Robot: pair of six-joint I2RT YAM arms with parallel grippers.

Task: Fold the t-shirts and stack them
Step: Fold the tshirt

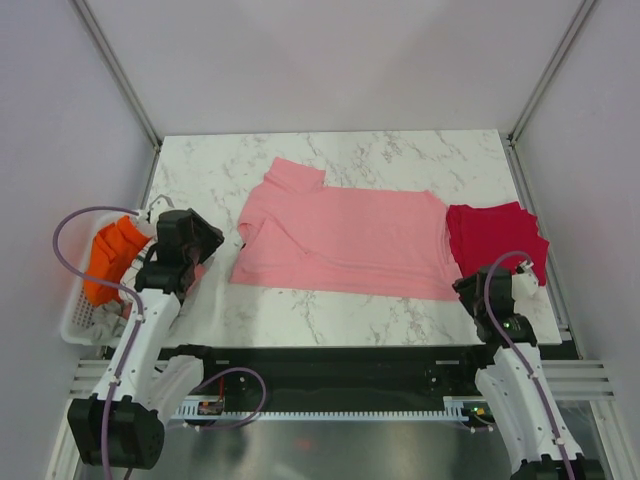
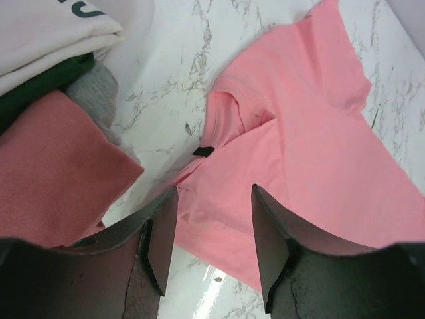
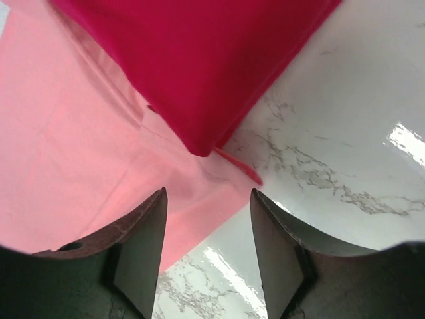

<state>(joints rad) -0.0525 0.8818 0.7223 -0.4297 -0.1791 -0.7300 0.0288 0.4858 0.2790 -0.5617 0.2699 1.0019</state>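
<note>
The light pink t-shirt (image 1: 340, 238) lies half-folded across the middle of the marble table; it also shows in the left wrist view (image 2: 312, 146) and the right wrist view (image 3: 73, 133). The crimson red t-shirt (image 1: 495, 238) lies folded at its right end, overlapping the pink hem; it fills the top of the right wrist view (image 3: 199, 60). My left gripper (image 1: 207, 262) is open and empty above the pink shirt's near left corner (image 2: 211, 219). My right gripper (image 1: 466, 290) is open and empty over the pink shirt's near right corner (image 3: 207, 229).
A white basket (image 1: 80, 300) at the left table edge holds jumbled clothes, with orange cloth (image 1: 112, 258) on top. In the left wrist view a dull red cloth (image 2: 53, 173), grey, green and white pieces lie close to the left finger. A small black mark (image 2: 202, 151) sits by the pink collar.
</note>
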